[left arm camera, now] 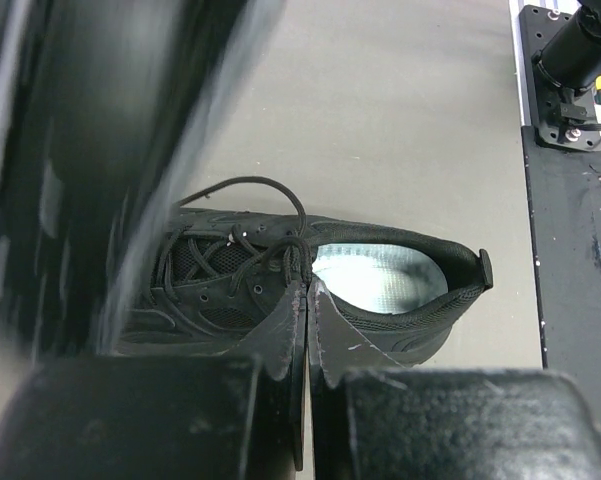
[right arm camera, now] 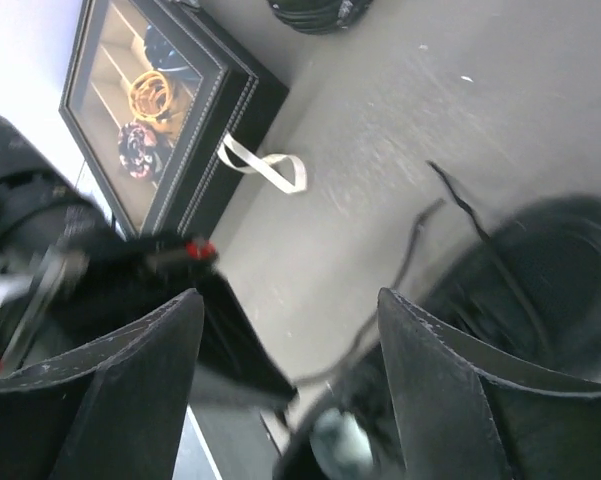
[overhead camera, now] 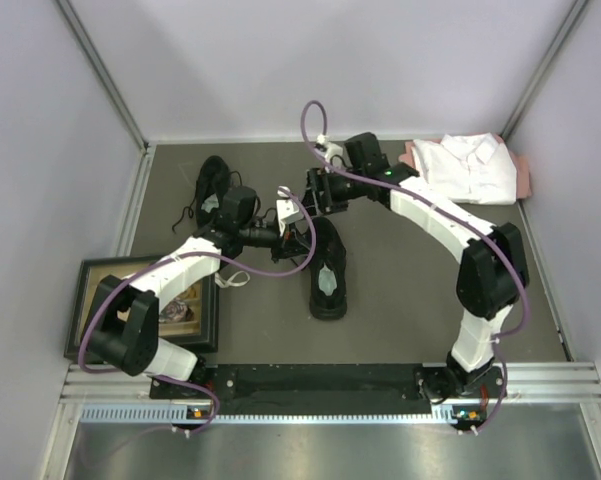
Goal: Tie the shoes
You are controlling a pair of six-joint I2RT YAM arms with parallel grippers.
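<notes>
One black shoe (overhead camera: 328, 270) with a pale grey insole lies mid-table, toe away from me. It also shows in the left wrist view (left arm camera: 380, 300). The second black shoe (overhead camera: 212, 185) lies at the far left with loose laces. My left gripper (overhead camera: 298, 228) hangs over the middle shoe's tongue, and in its wrist view (left arm camera: 308, 292) the jaws are pressed together where a thin black lace (right arm camera: 410, 250) meets the tips. My right gripper (overhead camera: 316, 196) is open just beyond the left one. Its wrist view (right arm camera: 290, 300) shows that lace running between its spread fingers, untouched.
A folded white shirt (overhead camera: 470, 165) lies at the back right. A dark framed box of trinkets (overhead camera: 145, 300) with a white pull tab sits at the near left, also in the right wrist view (right arm camera: 150, 110). Grey walls close in the sides and back.
</notes>
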